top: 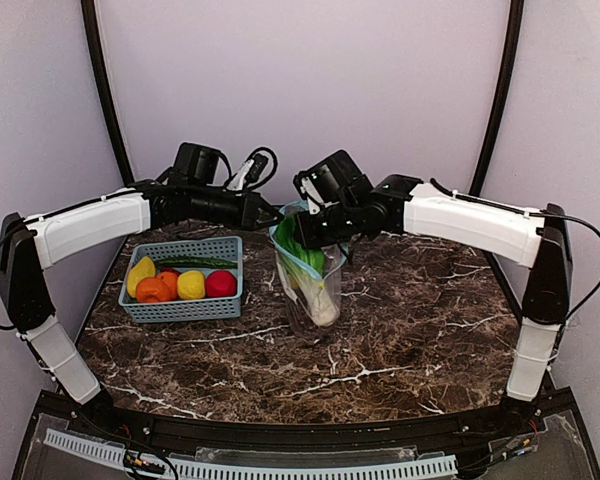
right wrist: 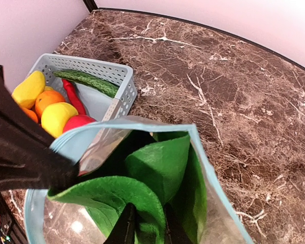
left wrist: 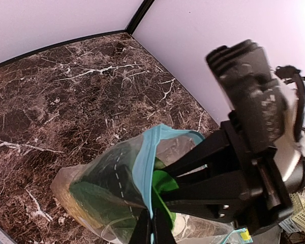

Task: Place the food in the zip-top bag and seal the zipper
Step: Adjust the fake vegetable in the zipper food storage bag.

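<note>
The left hand (left wrist: 151, 230) looks pinched shut on the zipper (left wrist: 141, 168), holding the zip-top bag (top: 318, 295) upright and open near the middle of the table (top: 410, 340), toward its far edge. The right hand (right wrist: 145, 230) grips the cabbage (right wrist: 157, 162) inside the bag's mouth. Other food (top: 191, 285) sits in the basket (top: 180, 311) near the left edge.

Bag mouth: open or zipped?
Open: the zipper strip gapes in a wide loop around the cabbage leaves.
</note>
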{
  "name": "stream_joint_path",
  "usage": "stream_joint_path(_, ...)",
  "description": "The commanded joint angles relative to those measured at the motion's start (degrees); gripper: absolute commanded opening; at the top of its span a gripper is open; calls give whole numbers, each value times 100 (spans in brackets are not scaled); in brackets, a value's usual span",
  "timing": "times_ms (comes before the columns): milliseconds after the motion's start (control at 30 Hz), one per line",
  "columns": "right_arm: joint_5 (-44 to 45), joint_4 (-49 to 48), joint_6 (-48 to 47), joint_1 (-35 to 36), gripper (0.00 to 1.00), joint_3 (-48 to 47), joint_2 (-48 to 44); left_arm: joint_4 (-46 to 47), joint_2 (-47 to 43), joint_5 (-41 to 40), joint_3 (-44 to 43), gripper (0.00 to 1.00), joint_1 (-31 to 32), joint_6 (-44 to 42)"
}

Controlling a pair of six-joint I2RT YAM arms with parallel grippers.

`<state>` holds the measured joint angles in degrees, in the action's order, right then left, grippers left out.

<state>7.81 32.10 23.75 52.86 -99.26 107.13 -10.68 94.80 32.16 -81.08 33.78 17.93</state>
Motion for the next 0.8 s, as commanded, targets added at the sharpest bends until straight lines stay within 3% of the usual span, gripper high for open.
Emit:
stream_joint_path(0,554,140,153,31,15,-103,553,353,-428,356,149,1,-13,-144)
stream_joint_path(267,1245,320,360,24,13,-104,1076,893,-660,586,409,1,-173,176)
stream_joint_path(433,1221,377,332,18,15,-220,1060,854,-641,526,464,1,-214,192)
stream_joint_path(767,52,147,-79,68,44,216,-145,744,-551,467,461,1,-322,310)
